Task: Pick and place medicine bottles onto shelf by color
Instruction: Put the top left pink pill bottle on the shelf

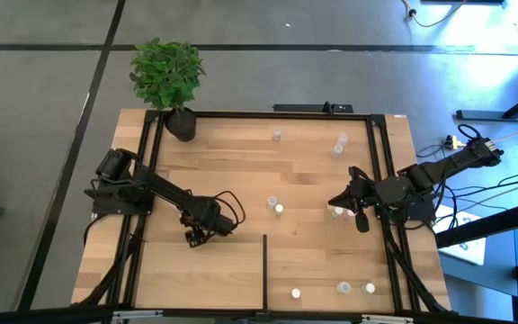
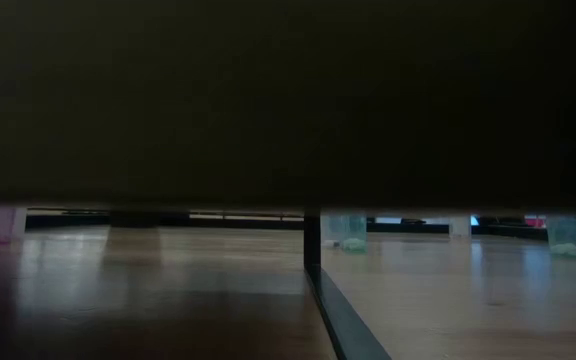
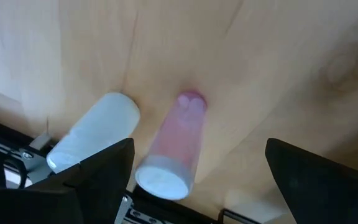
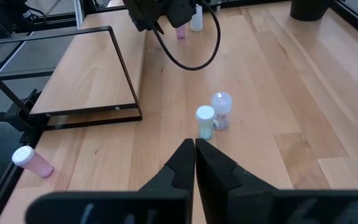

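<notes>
On the tabletop, seen from above, lies the shelf, a light-wood panel edged with thin black rails, raised at the near left, its right edge the short black bar. Two dark arms reach in from either side. Ten medicine bottles can be counted in the high view: three near the far rail, two standing together at mid-table, two by the right gripper, three in a row near the front edge; more may be hidden under the arms. A potted plant in a black pot stands at the far left corner, well apart from the bottles.

The left gripper hangs low over the left half of the tabletop, jaws spread wide and holding nothing; its wrist view shows a pink bottle with a white cap between them, a white bottle just beside it. The right gripper waits at the right, jaws pressed together and empty, the mid-table pair ahead of it, one greenish, both white-capped.

The low view is largely blocked by something dark.
</notes>
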Action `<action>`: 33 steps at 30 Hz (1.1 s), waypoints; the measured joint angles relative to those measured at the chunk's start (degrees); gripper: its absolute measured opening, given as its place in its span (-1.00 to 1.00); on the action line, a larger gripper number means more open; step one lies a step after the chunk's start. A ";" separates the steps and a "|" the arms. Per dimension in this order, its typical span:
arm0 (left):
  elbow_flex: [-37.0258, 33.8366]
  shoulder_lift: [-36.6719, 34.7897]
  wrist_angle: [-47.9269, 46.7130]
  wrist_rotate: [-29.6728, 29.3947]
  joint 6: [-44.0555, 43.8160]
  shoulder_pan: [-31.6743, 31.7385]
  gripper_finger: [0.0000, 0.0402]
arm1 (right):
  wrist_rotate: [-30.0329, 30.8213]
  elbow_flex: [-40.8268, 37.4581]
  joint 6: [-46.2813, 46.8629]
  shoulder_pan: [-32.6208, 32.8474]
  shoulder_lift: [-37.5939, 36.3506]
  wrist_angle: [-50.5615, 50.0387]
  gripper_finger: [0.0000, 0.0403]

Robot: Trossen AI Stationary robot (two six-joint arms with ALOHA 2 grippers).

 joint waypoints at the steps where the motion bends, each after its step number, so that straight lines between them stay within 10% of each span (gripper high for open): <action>1: 0.00 0.00 0.13 -0.22 0.00 -0.15 0.78 | -0.01 0.00 0.00 -0.01 0.00 0.00 -0.92; 33: -0.04 0.00 -1.72 -3.93 -4.45 -3.19 0.64 | -0.01 0.00 0.00 -0.01 -0.01 0.01 -0.92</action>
